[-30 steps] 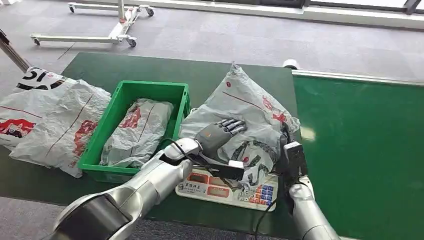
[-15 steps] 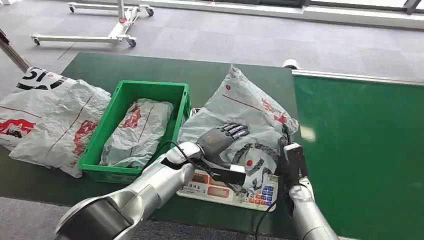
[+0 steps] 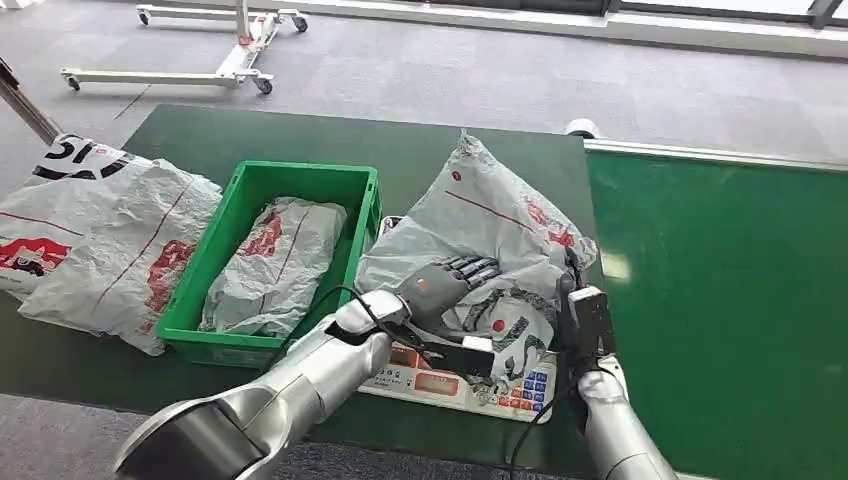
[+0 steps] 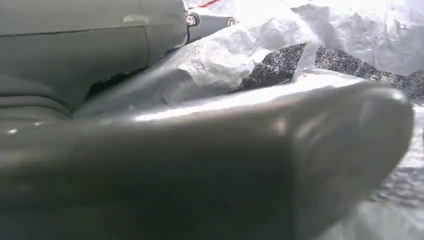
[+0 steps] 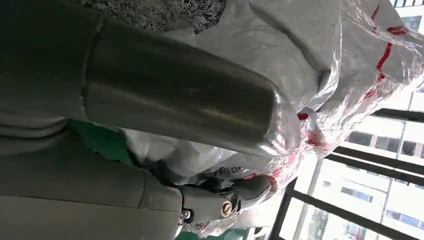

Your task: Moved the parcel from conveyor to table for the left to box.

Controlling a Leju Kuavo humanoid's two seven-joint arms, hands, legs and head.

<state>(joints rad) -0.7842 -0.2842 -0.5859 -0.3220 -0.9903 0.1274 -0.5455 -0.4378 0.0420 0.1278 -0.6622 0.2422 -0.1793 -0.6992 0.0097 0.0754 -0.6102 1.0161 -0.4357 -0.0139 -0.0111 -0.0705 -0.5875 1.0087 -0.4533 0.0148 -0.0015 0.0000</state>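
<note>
Grey carpet lies beyond a dark green table (image 3: 250, 135), whose right edge meets the brighter green conveyor (image 3: 720, 300). Near the table's front edge, a white scale (image 3: 455, 385) with coloured keys carries the crumpled grey parcel (image 3: 490, 215), which leans back toward the table's far right corner. On the parcel's front the left hand (image 3: 445, 280) rests flat, fingers extended and lying together. At the parcel's right side sits the right hand (image 3: 580, 320); whether it grips the plastic I cannot tell. Left of the scale stands a green crate (image 3: 215, 270) holding another grey bag (image 3: 275, 260), and more bags (image 3: 95, 235) lie at the left edge.
</note>
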